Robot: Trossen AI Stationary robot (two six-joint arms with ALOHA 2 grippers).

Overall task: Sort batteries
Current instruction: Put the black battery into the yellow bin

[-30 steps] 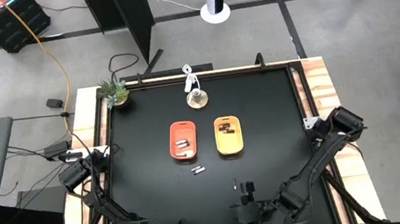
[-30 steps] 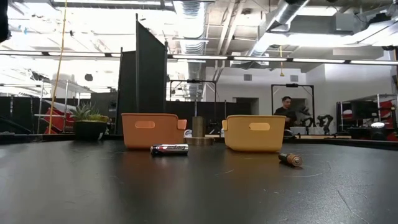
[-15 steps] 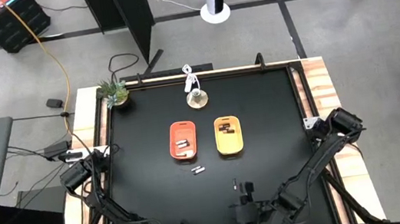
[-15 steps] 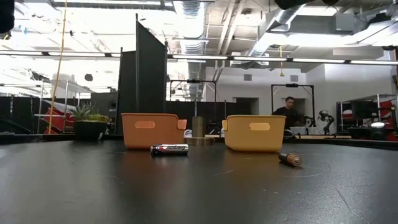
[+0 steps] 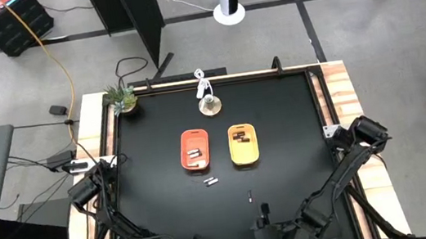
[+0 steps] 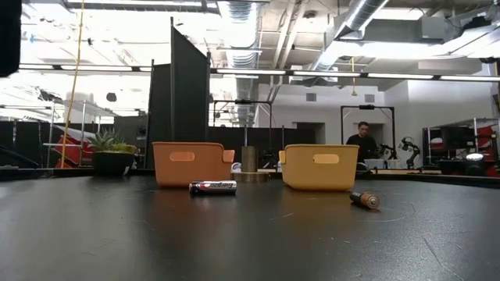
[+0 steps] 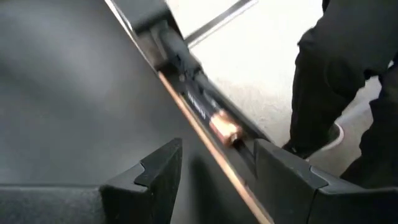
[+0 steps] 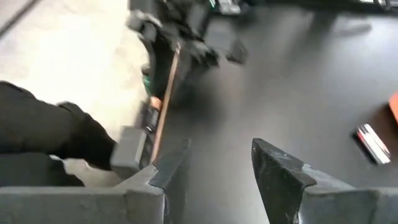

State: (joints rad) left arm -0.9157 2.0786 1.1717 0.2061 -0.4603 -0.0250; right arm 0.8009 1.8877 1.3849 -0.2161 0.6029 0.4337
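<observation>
Two silvery batteries point(image 5: 211, 181) point(image 6: 212, 187) and a dark battery point(image 5: 250, 197) point(image 6: 365, 200) lie on their sides on the black table. Farther back stand the orange tray point(image 5: 195, 150), with pale batteries point(image 5: 194, 153) in it, and the yellow tray point(image 5: 243, 145), with dark batteries point(image 5: 241, 137). My right gripper point(image 5: 264, 210) point(image 8: 221, 165) hovers open near the table's near edge, just short of the dark battery. My left gripper point(image 7: 217, 174) is open over the near edge, left of the right one, with nothing between its fingers.
A small potted plant point(image 5: 120, 99) stands at the far left corner and a round stand with a white cord point(image 5: 208, 103) at the far middle. Bare black tabletop lies on both sides of the trays. A dark shape point(image 7: 348, 74) stands beyond the near edge.
My right gripper has tipped a little, and its fingertips have drawn back toward the table's near edge, away from the dark battery. Batteries and trays lie as before.
</observation>
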